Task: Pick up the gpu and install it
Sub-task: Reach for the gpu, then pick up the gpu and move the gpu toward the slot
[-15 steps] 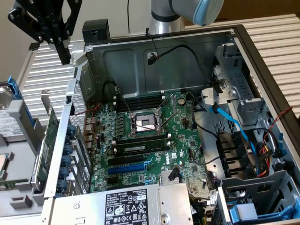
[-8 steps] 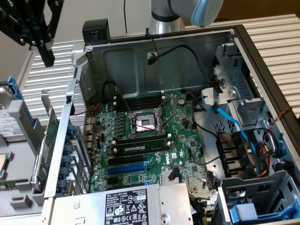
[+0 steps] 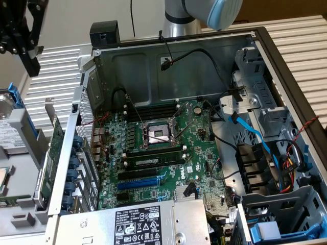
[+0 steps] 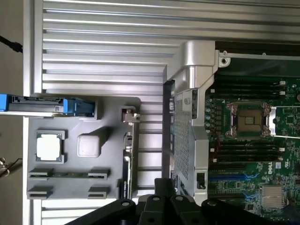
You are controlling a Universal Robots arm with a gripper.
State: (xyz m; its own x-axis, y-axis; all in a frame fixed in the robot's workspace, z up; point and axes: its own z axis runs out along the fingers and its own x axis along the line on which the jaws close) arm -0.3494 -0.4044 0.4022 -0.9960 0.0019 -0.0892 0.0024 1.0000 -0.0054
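Your gpu (image 3: 52, 153) (image 4: 127, 157) stands on edge in a slot of the grey tray (image 3: 20, 190) (image 4: 117, 105), outside the computer case (image 3: 133, 66). It sits just beside the case's perforated rear wall (image 3: 84, 153) (image 4: 183, 136). In the exterior view you see the green board face. In the wrist view you see it edge-on, with its silver bracket at one end. The same tray holds a square processor chip (image 4: 49, 146) in a recess, and a hard drive with blue rails (image 3: 10, 120) (image 4: 47, 104) rests at its far end. Tray and case both sit on the ribbed metal surface (image 3: 56, 71) (image 4: 103, 47). Inside the case, the large green motherboard (image 3: 153, 196) (image 4: 262, 173) lies flat. It carries the open processor socket (image 3: 159, 133) (image 4: 247, 122), black memory sticks (image 3: 156, 161) beside the socket, and a blue expansion slot (image 3: 138, 181) nearer the power supply (image 3: 133, 222). A blue cable (image 3: 250, 130) runs along the drive-bay side, on the exterior view's right. Your gripper (image 3: 31, 64) (image 4: 165, 183) hangs at the exterior view's upper left, raised over the ribbed surface and well apart from the card. Its jaws are closed with nothing between them, and it touches neither the card nor the tray.
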